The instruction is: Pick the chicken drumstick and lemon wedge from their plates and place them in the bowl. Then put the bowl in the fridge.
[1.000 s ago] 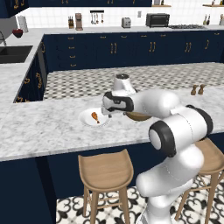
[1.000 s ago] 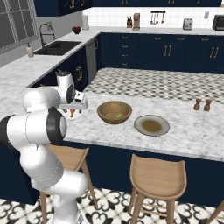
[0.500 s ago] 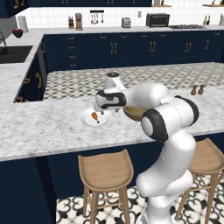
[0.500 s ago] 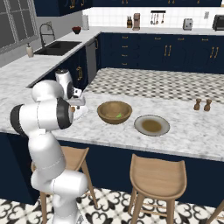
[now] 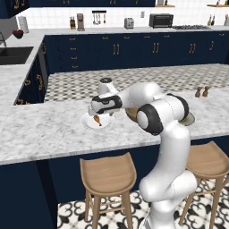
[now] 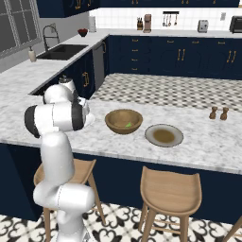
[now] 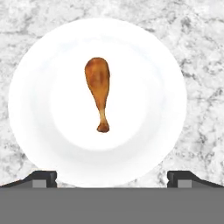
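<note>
The chicken drumstick [image 7: 99, 89] lies in the middle of the plain white plate [image 7: 144, 57], bone end toward my fingers. My gripper [image 7: 112, 177] hangs straight above it, open, with the fingertips [image 7: 43, 177] wide apart and nothing between them. In the left base view the gripper [image 5: 100, 113] hovers just over the plate [image 5: 87, 121] and drumstick [image 5: 97, 120]. The brown wooden bowl [image 6: 124, 121] stands to the right with the small lemon wedge [image 6: 128, 125] inside it. The grey-rimmed plate [image 6: 164, 135] beside the bowl holds nothing.
Salt and pepper shakers [image 6: 218, 113] stand far right on the marble counter [image 5: 40, 134]. Wooden stools [image 5: 107, 172] are tucked under the front edge. A sink [image 6: 64, 51] sits on the far left counter.
The hand has swung left, away from the bowl, and now sits over the white plate. Plates, bowl and drumstick have not moved.
</note>
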